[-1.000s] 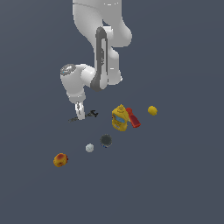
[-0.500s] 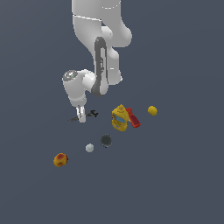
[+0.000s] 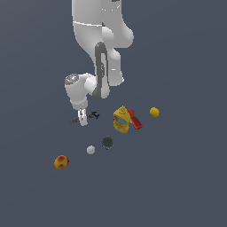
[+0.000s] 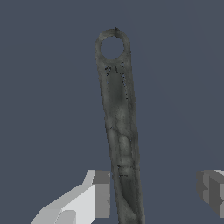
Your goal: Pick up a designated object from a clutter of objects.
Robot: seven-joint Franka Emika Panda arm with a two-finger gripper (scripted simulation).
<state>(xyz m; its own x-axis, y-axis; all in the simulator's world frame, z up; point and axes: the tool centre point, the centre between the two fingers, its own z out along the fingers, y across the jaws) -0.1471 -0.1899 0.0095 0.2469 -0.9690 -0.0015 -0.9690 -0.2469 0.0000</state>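
Observation:
The designated object, a thin dark grey wrench (image 3: 92, 116), lies flat on the floor in the exterior view, left of the clutter. In the wrist view its slim handle (image 4: 119, 127) with a ring end runs between my fingers. My gripper (image 3: 82, 119) is low over the handle and open (image 4: 153, 192). One white finger (image 4: 94, 192) sits right beside the handle and the other finger (image 4: 212, 188) stands well apart from it. The wrench's jawed head is out of the wrist view.
A yellow bottle (image 3: 120, 119) with a red piece (image 3: 135, 119) against it lies to the exterior view's right of the wrench. Beyond is a yellow lemon (image 3: 154, 111). Nearer the camera are a dark ball (image 3: 107, 142), a small white ball (image 3: 91, 150) and an orange-red fruit (image 3: 61, 162).
The arm has come down, bringing my gripper lower over the wrench handle. The objects have not moved.

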